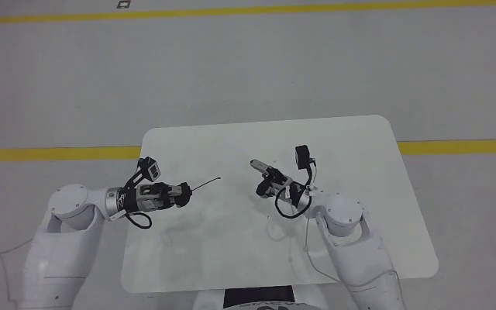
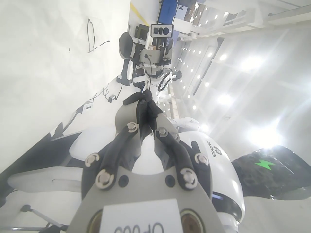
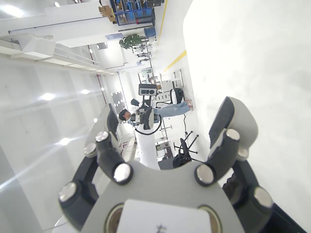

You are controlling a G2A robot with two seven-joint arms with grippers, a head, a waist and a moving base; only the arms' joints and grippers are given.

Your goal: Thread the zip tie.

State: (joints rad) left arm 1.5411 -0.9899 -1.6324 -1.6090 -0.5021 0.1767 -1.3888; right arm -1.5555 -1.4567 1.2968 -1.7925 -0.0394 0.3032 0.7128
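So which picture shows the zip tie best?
The top view: the zip tie pokes out of the left end effector as a thin black line over the table. The left wrist view shows just a dark bit pinched close up. In the right wrist view it's too far off to tell.

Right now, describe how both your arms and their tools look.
The left arm and right arm have white rounded shells, with a black cable looping at each wrist. The left tool and right tool share grey plates, black linkages, silver pins, grey fingers with black pads and a white label.
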